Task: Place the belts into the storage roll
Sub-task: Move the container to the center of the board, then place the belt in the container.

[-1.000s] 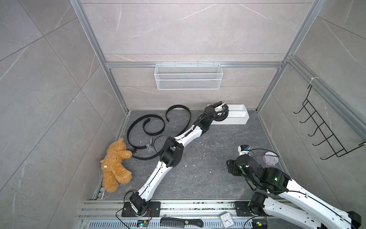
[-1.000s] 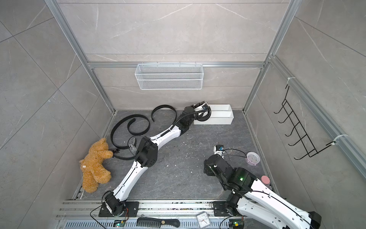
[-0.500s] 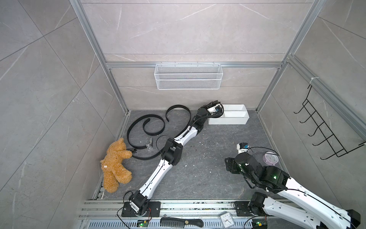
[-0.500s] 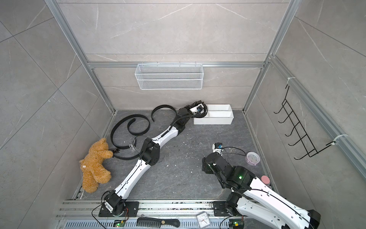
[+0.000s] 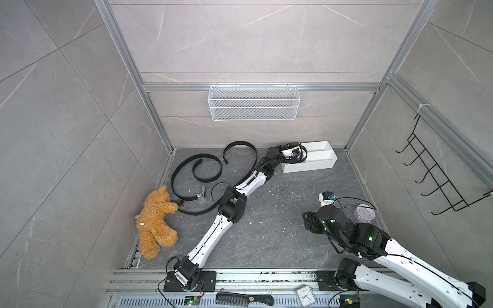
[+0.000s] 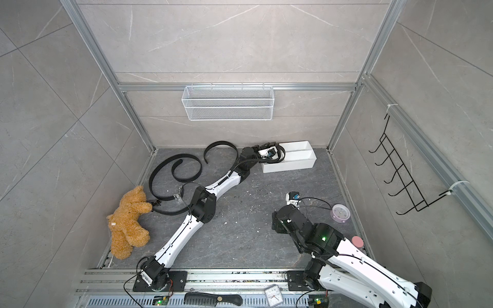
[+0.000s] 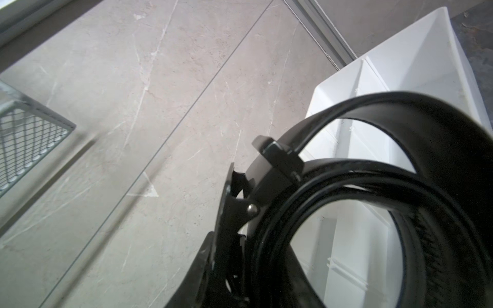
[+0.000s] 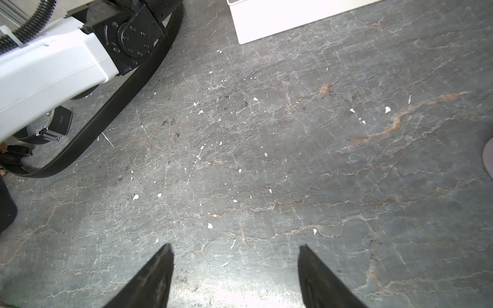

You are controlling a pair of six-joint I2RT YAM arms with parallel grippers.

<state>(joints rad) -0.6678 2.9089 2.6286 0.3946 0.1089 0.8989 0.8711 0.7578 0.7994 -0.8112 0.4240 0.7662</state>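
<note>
Belt coil [image 7: 346, 184]: wound loosely, buckle showing, it hung at the end of the white storage tray [image 7: 416, 61] nearest the left arm; touching or not, hard to call. Only the left wrist view showed the tray's dividers behind the loop. In both top views the left gripper [image 5: 297, 156] covered that end, clamped on the coil. Spiral belt [image 5: 173, 181] lay on the floor, a long belt [image 8: 120, 92] ran half hidden under the left arm. Right gripper [image 8: 234, 246] hovered empty, fingers [image 8: 154, 274] spread wide.
</note>
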